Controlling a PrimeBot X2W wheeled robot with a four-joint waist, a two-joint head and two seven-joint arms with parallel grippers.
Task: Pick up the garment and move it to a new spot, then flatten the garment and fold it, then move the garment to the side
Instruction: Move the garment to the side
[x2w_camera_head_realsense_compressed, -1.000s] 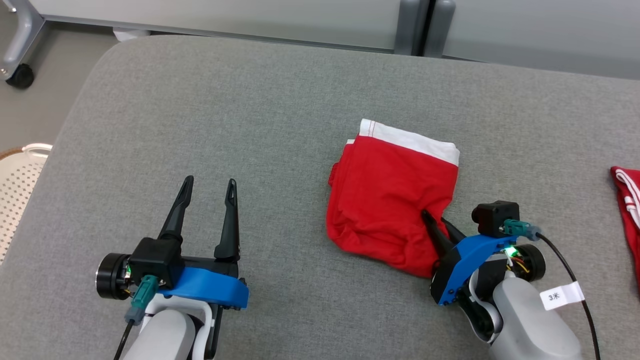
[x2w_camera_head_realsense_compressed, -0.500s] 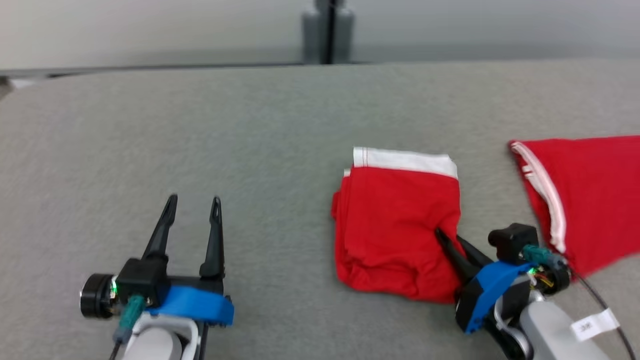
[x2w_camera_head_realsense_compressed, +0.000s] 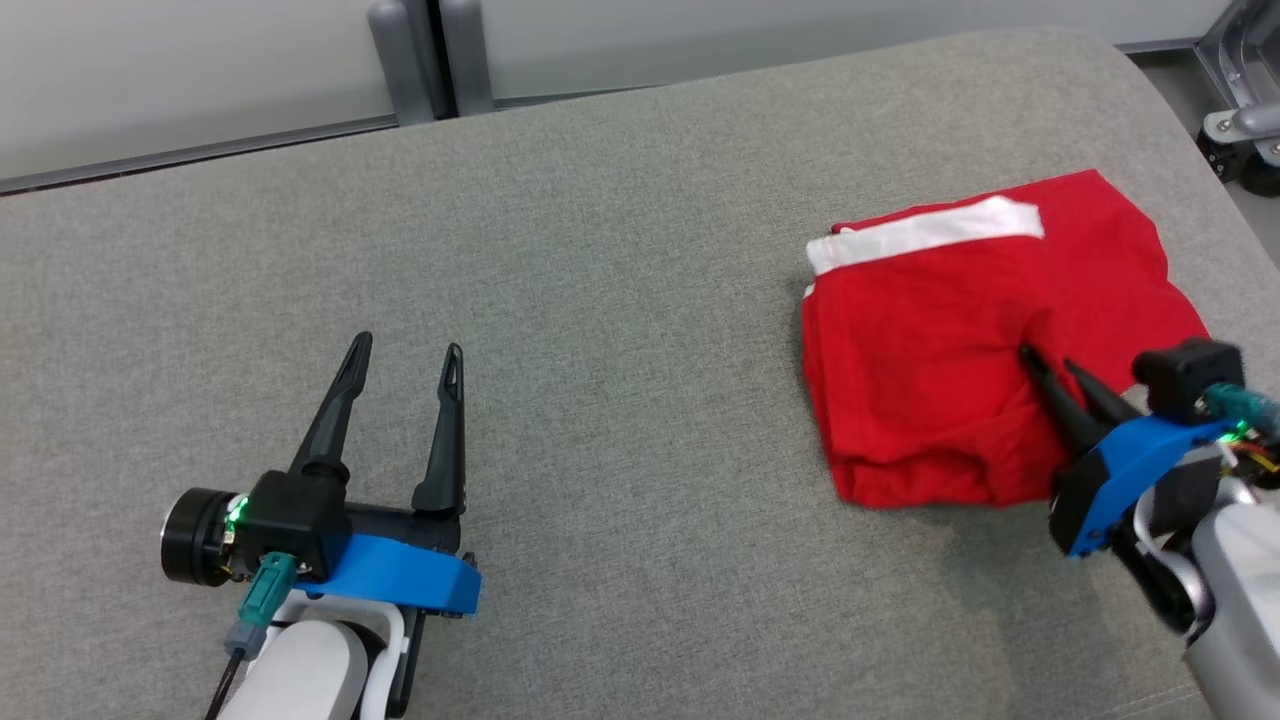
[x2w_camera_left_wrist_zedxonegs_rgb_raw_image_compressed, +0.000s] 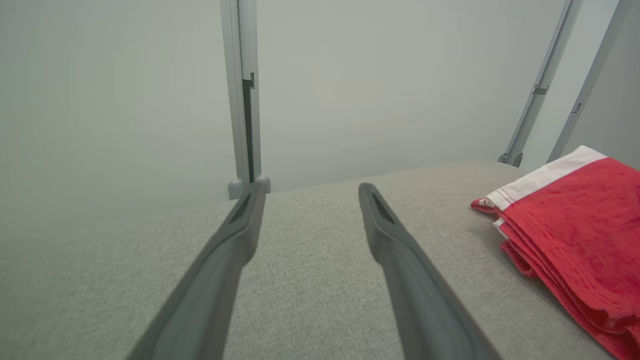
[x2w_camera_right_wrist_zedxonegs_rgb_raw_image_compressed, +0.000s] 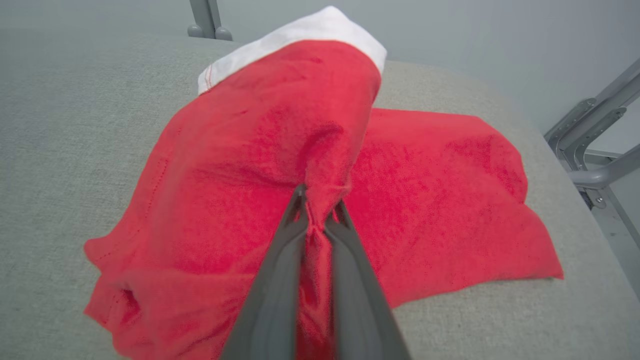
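At frame right, the right gripper (x2w_camera_head_realsense_compressed: 1047, 358) is pinching the folded garment (x2w_camera_head_realsense_compressed: 910, 400), apparently to drag it aside; the left gripper (x2w_camera_head_realsense_compressed: 407, 346) is idling, splayed and empty.

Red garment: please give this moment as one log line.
right tool: shut on folded red fabric garment, white band | left tool: open | garment overlaps second red cloth

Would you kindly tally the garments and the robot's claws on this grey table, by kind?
Red garments: 2, the folded garment with a white waistband and the second garment partly under it
Claws: 2, the left claw and the right claw
Total: 4
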